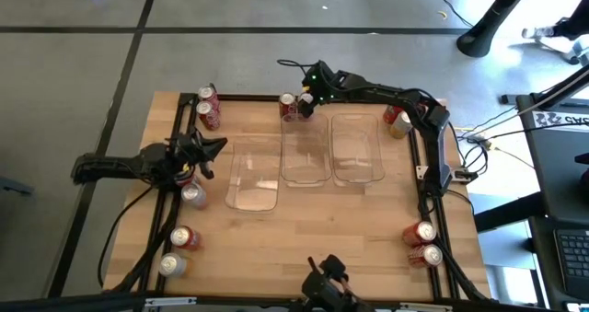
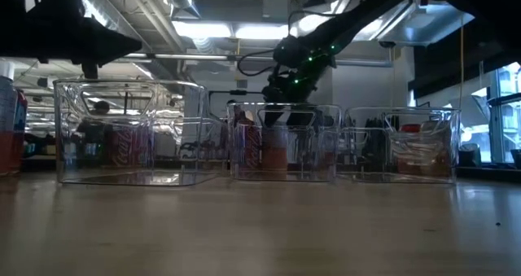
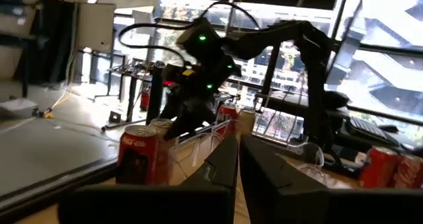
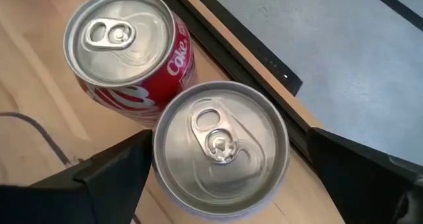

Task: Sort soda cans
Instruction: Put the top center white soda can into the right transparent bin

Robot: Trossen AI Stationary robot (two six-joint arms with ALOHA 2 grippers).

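Right wrist view looks straight down on two cans standing side by side and touching near the table's edge: a red can and a second can whose silver top fills the gap between the right gripper's two dark fingers. The fingers are spread wide, one on each side of that can, and whether they touch it cannot be told. In the high view this gripper sits at the top centre of the table. The left gripper is at the left side of the frame, its fingers nearly closed in the left wrist view, with nothing between them.

Three clear trays stand in a row mid-table; none of them shows a can inside. Other cans stand in small groups near the table's corners. Beyond the wooden table is a grey floor.
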